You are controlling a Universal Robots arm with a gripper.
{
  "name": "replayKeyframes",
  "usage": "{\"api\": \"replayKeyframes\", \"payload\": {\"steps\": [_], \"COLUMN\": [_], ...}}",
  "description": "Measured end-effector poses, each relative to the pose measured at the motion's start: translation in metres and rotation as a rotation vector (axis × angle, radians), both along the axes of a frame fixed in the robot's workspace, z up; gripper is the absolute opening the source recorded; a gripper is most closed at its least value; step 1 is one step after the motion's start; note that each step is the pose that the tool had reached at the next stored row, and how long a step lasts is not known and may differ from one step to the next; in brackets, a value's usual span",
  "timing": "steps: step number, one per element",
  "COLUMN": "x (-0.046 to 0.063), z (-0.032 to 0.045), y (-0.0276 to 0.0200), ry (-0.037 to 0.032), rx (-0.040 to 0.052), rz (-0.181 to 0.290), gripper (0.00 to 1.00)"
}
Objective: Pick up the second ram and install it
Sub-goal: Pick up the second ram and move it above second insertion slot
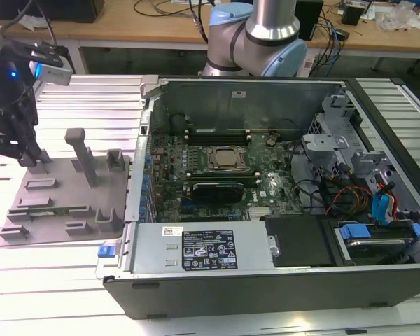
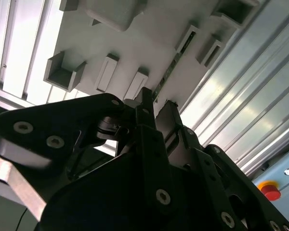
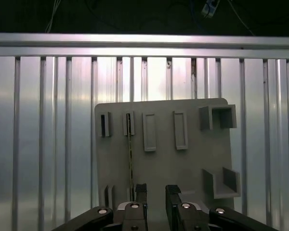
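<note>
The second ram (image 3: pixel 130 154) is a thin green stick standing on edge between two slotted pegs of the grey holder tray (image 3: pixel 192 168). In the second wrist view the ram (image 2: pixel 169 72) runs as a dark green line across the tray (image 2: pixel 135 43). In the exterior view the ram (image 1: pixel 39 205) lies along the tray (image 1: pixel 56 227) near its front edge. My gripper (image 3: pixel 155 192) hangs above the tray, open, with nothing between its fingers. The ram sits just outside one finger (image 3: pixel 140 191). In the exterior view the gripper (image 1: pixel 29 155) is over the tray's far left corner.
An open computer case (image 1: pixel 266 280) lies to the exterior view's right of the tray, with the motherboard (image 1: pixel 266 185), CPU socket (image 1: pixel 224 158) and memory slots (image 1: pixel 217 133) exposed. One tall peg rises from the tray. The table is ribbed aluminium (image 1: pixel 56 294).
</note>
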State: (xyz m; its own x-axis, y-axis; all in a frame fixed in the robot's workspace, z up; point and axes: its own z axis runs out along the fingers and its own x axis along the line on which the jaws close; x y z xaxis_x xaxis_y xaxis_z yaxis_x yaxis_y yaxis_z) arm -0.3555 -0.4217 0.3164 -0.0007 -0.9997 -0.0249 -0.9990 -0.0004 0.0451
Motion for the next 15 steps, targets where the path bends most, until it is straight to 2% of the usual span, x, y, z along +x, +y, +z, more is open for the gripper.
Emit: {"api": "replayKeyframes", "payload": {"steps": [15], "x": [0.000], "z": [-0.0216], "y": [-0.0010], "ry": [0.0000], "rx": [0.0000], "rz": [0.000], "gripper": [0.28]}}
